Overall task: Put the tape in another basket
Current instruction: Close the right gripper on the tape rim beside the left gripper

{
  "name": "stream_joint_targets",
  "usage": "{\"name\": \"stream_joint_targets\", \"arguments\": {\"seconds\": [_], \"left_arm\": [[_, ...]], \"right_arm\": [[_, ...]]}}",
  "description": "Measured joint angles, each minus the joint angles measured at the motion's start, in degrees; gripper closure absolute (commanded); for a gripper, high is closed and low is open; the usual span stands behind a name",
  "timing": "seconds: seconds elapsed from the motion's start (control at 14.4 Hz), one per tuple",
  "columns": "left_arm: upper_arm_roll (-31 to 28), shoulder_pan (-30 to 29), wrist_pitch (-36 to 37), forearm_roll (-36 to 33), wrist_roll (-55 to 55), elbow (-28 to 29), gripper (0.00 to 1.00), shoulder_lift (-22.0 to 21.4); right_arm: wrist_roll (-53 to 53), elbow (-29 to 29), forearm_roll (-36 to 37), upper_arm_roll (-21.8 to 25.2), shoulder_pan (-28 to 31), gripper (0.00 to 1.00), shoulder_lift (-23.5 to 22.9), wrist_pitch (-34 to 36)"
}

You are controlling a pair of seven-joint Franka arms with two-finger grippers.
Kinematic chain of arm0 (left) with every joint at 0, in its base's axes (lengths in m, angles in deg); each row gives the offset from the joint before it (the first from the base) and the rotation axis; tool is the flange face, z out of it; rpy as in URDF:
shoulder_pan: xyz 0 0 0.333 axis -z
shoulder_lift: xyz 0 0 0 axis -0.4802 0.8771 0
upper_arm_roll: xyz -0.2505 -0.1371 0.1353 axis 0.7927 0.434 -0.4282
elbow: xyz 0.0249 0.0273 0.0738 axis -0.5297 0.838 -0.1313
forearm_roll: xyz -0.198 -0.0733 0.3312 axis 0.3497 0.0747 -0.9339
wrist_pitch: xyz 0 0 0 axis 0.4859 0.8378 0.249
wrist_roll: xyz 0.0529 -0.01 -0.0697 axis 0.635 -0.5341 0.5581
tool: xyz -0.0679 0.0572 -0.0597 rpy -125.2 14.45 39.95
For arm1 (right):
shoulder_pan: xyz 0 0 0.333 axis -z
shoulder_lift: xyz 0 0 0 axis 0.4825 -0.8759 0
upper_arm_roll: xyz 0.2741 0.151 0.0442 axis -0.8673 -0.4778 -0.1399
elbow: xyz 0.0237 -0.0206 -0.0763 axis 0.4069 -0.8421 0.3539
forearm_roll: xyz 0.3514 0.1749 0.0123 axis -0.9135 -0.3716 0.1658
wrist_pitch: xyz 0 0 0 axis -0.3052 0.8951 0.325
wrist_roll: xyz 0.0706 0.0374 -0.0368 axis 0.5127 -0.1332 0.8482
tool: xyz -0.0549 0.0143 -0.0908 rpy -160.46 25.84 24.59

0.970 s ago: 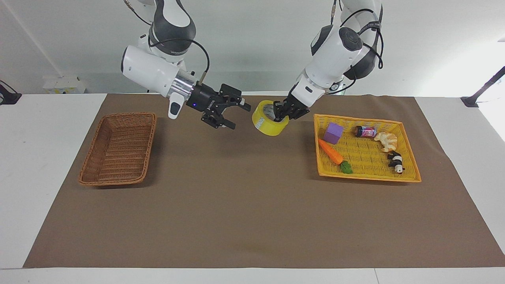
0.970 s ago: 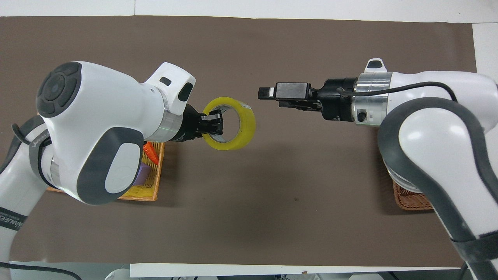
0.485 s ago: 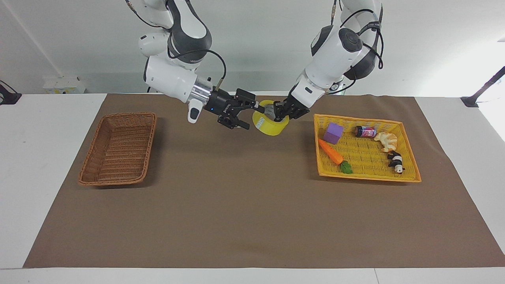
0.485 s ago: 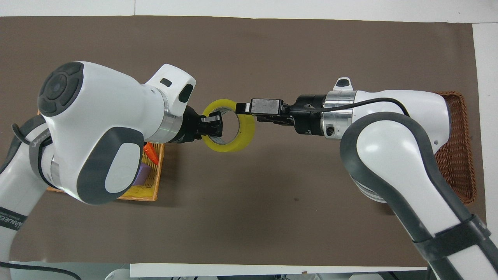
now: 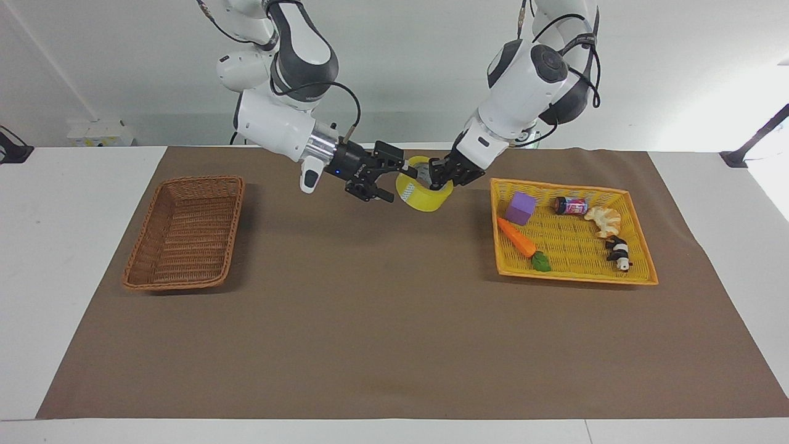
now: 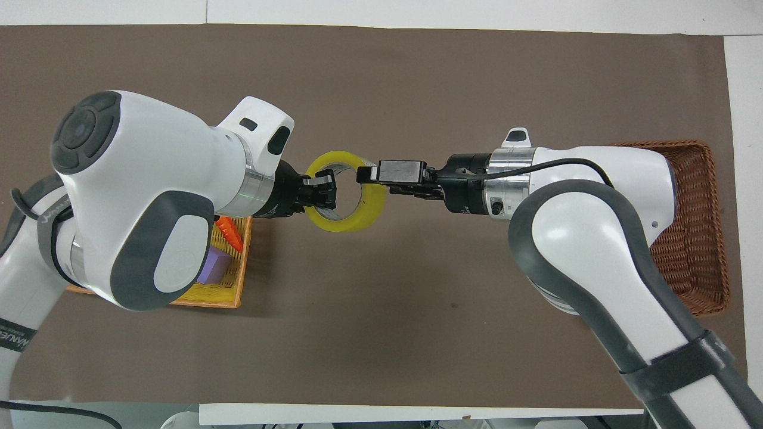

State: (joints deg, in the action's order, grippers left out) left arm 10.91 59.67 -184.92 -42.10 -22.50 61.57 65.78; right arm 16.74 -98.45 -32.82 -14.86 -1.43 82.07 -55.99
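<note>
Brown matting (image 5: pixel 370 320) covers the white table (image 5: pixel 68 259), with a pale wall at the robots' end. Going across the facing view from the right arm's end, the wicker basket (image 5: pixel 185 233) sits on the mat holding nothing that shows. Next comes the right gripper (image 5: pixel 385 179), reaching level over the middle of the mat with its jaws spread apart around the nearest side of the tape (image 5: pixel 424 192); from overhead one finger lies over the ring's wall at its rim, and I cannot tell whether either finger actually touches it. The tape, a yellow ring with a pale core, hangs in the air over the mat between the two baskets, well clear of both. On its other side the left gripper (image 5: pixel 439 180) pinches the ring's wall, one finger inside the hole and one outside, jaws pressed onto it. Toward the left arm's end lies the yellow tray (image 5: pixel 641 271), carrying a purple block (image 5: pixel 521 208), a carrot (image 5: pixel 518 239), a small can (image 5: pixel 571 205), a croissant (image 5: pixel 604 219) and a panda figure (image 5: pixel 618 253).
</note>
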Motion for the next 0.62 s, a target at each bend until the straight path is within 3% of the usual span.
{"name": "stream_joint_targets", "arguments": {"seconds": [0.28,0.62], "left_arm": [[-0.02,-0.12,0.75,0.0,0.0,0.0,1.0,-0.23],[-0.02,-0.19,0.95,0.0,0.0,0.0,1.0,-0.32]], "right_arm": [[-2.88,0.0,-0.01,-0.06,-1.07,0.03,0.04,0.0],[-3.82,0.0,-0.01,-0.01,-2.01,0.14,0.05,-0.27]]}}
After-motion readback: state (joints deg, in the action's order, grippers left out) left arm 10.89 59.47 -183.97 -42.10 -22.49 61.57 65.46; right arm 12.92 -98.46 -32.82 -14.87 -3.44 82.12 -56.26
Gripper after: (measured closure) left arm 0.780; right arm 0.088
